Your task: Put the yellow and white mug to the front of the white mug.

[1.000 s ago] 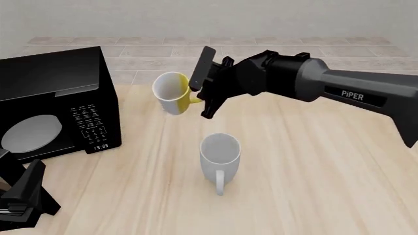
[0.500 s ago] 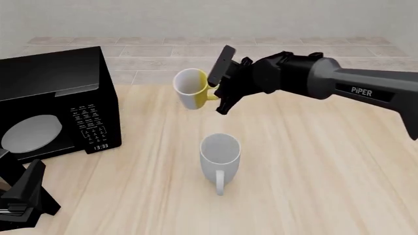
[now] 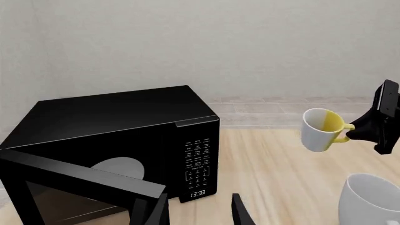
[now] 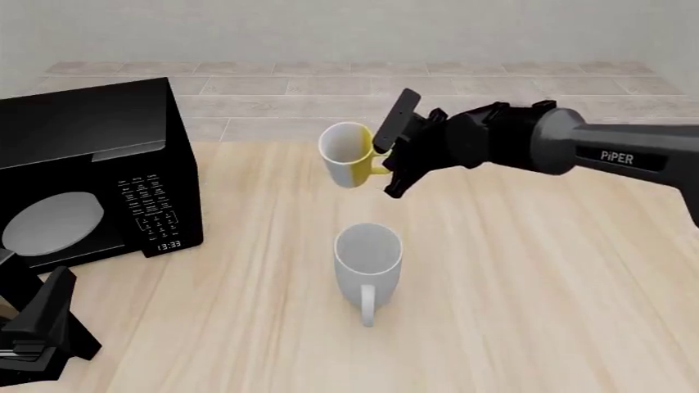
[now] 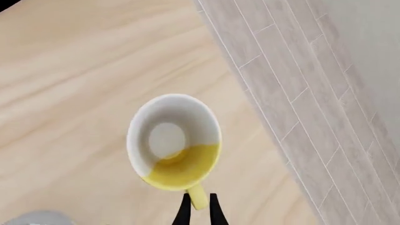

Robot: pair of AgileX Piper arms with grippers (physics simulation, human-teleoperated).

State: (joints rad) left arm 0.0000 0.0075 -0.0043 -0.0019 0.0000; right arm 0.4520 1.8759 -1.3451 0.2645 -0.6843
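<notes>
We see the right gripper [image 4: 385, 168] clamped on the handle of the yellow mug [image 4: 349, 155], holding it in the air near the tabletop's [image 4: 525, 270] far edge, beyond the white mug [image 4: 368, 260]. The fingers hide only the outer part of the handle. The left gripper [image 4: 38, 327] sits at the near left corner by the microwave [image 4: 93, 172], its fingers apart, tips in view.

Wooden table [image 4: 525, 270] bears microwave [image 4: 93, 176], white mug [image 4: 368, 260].
</notes>
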